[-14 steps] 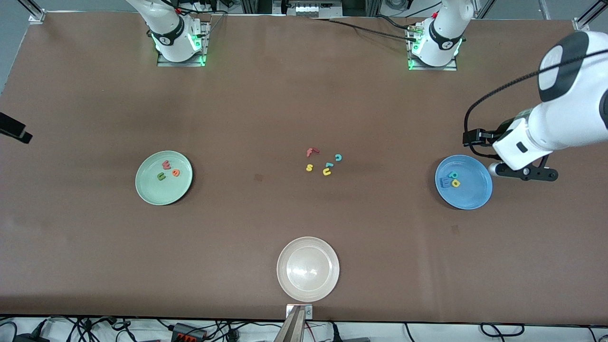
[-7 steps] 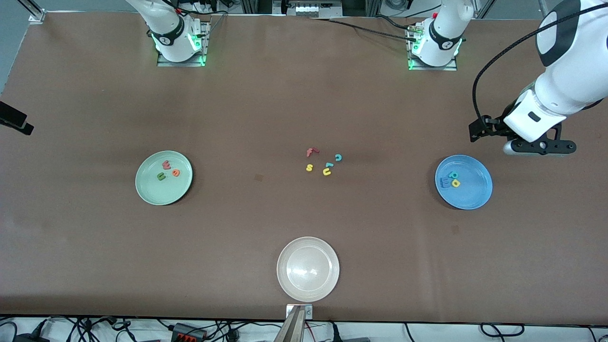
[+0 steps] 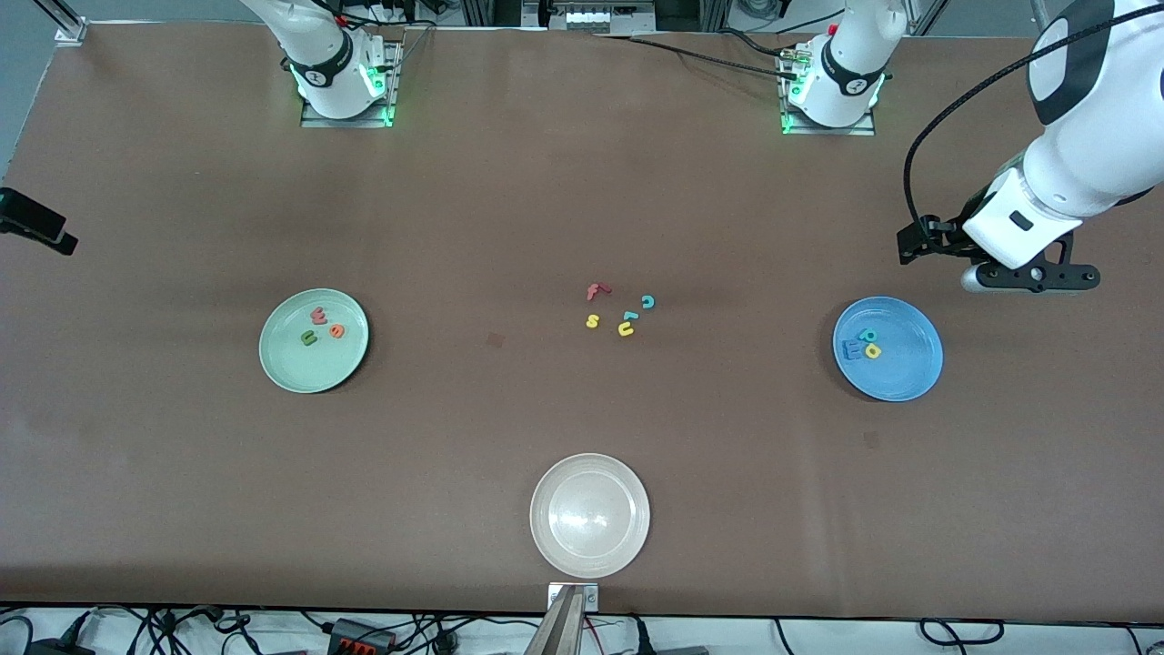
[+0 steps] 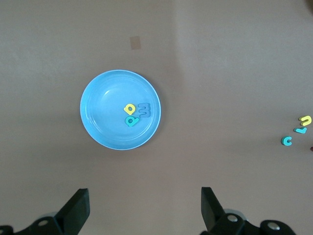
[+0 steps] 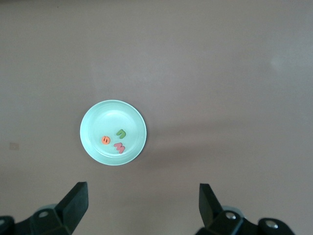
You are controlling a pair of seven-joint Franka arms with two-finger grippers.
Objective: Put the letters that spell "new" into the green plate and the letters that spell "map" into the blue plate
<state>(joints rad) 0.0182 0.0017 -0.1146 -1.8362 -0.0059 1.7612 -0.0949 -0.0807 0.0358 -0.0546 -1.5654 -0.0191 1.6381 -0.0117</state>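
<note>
The olive n, orange e and pink w are seen in the green plate. The blue m, yellow a and teal p are seen in the blue plate. The left end effector and right end effector are held released, empty, above the counter.

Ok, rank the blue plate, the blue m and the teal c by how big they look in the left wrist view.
1. blue plate, by far the largest.
2. blue m, lying in the plate.
3. teal c, on the bare table and slightly smaller than the m; both are tiny, so that last gap is narrow.
</note>
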